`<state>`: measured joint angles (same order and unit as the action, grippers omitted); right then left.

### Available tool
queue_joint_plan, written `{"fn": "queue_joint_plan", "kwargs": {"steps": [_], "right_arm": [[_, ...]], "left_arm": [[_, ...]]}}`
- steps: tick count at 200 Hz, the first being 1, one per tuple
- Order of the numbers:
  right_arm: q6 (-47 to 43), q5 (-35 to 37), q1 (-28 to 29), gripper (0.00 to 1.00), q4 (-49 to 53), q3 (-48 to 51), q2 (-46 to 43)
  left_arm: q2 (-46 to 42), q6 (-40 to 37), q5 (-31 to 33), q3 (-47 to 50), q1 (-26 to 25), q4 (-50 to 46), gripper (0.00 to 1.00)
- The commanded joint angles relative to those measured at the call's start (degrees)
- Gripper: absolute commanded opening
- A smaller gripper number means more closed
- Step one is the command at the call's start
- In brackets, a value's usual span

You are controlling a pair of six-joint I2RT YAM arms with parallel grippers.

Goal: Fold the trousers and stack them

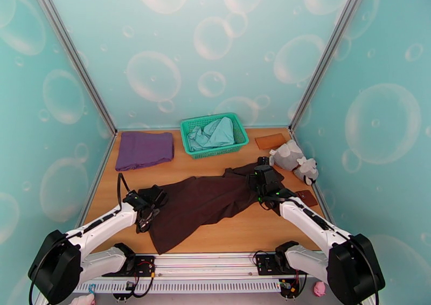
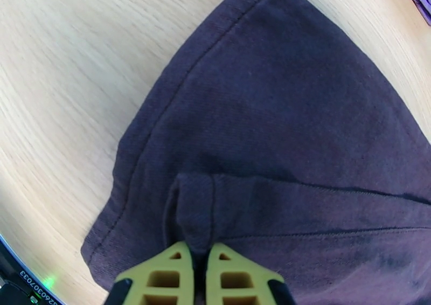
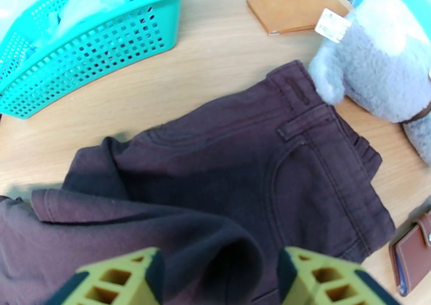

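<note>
Trousers (image 1: 204, 201) lie spread across mid-table (image 1: 242, 230). Left gripper (image 2: 200, 257) is closed tight on a leg-end fold. Right gripper (image 3: 218, 263) stands partly open astride bunched cloth near the waistband (apparently gripping nothing). Risk: lifting one-sided would likely skew the fold.

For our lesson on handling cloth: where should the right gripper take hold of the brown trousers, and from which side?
The waistband of the trousers, probably at its free corner by the wallet, coming down from above. It lies flat with a thick stitched edge, while the plush toy crowds its other end.
</note>
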<state>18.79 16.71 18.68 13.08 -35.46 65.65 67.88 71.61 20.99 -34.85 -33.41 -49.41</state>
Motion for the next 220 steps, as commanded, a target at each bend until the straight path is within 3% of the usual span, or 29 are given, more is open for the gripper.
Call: {"fn": "queue_joint_plan", "kwargs": {"steps": [1,16,69,121,146,220], "right_arm": [[-1.2,-0.4,0.4,0.61,-1.0,0.7,0.4],[-1.2,-0.7,0.4,0.61,-1.1,0.6,0.6],[-1.3,-1.8,0.4,0.61,-1.5,0.7,1.4],[-1.5,-2.2,0.5,0.61,-1.6,0.8,1.8],[-1.6,-2.3,0.5,0.61,-1.6,0.8,2.1],[-1.4,-2.6,0.5,0.61,-1.8,0.5,3.0]], "left_arm": [[-0.1,-0.1,0.9,-2.9,-1.6,-1.9,0.0],[0.9,-0.4,1.3,-3.9,-2.5,-3.0,0.17],[2.3,0.3,6.0,-3.0,-2.4,-0.7,0.24],[4.3,-2.6,8.3,-3.5,0.9,4.4,0.18],[5.3,-4.1,8.4,-3.3,1.2,6.2,0.0],[2.2,-5.6,10.8,-11.4,-0.3,-2.1,0.0]]}}
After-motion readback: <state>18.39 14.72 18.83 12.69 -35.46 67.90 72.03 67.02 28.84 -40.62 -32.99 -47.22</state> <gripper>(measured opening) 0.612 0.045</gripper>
